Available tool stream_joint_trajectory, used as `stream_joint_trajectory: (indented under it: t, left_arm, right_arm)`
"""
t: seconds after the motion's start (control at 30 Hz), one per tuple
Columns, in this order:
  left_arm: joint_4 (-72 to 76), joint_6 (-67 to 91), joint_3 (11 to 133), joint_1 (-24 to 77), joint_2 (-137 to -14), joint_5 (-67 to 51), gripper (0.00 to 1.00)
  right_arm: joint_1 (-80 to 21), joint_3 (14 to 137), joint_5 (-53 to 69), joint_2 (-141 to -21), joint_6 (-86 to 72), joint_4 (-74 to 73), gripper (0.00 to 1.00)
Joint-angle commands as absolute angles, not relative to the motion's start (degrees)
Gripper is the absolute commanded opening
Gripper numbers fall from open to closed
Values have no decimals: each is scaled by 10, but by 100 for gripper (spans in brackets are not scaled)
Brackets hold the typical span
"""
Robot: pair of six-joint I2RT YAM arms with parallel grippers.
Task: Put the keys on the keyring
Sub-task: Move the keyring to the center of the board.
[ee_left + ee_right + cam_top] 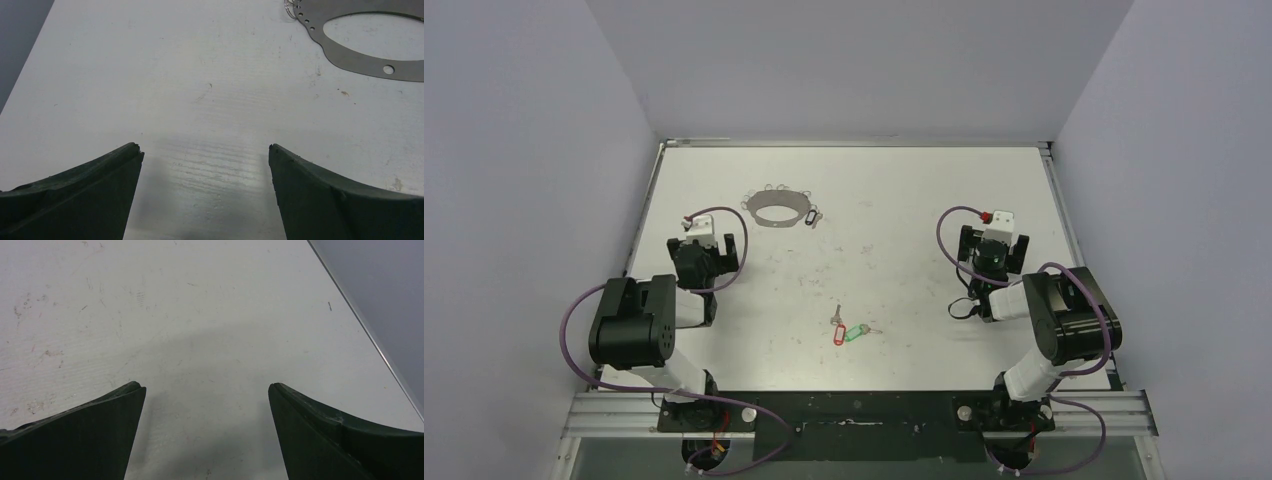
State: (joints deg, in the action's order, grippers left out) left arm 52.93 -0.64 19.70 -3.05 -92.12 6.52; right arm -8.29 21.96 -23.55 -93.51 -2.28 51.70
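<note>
well, keys [839, 336] nr front, maybe touching; keyring [350, 64] back left

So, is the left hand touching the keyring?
Apart. The left wrist view shows a stretch of bare table between the open left hand and the keyring, which lies farther off.

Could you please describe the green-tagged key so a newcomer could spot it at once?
On the white table, look in the near half, about halfway across. The green-tagged key lies there just right of the red-tagged key; its green tag alone sets it apart.
</note>
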Motion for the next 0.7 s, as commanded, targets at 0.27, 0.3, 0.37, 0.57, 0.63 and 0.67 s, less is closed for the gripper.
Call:
stream_joint_trajectory:
  t: [0.27,0.3,0.37,0.57,0.63,0.67]
  left_arm:
    - [508,-7,222,-31,-894,57,97]
    - [446,-13,243,-24,-862,56,97]
    - [288,16,308,-6,-796,75,97]
    - [-104,214,510,-4,-702,80,97]
    - [-177,275,541,-7,-667,85,97]
    - [-212,298,551,-11,-651,85,97]
  right_arm:
    - [-82,225,-233,-930,-34,529,100]
    - [-82,221,-235,-928,-31,538,100]
    - [-89,222,-249,-866,-25,489,100]
    - [-86,369,-161,-618,-76,117,100]
    - [-86,421,-120,-581,-91,32,100]
    - [-86,438,-98,-565,-96,-27,100]
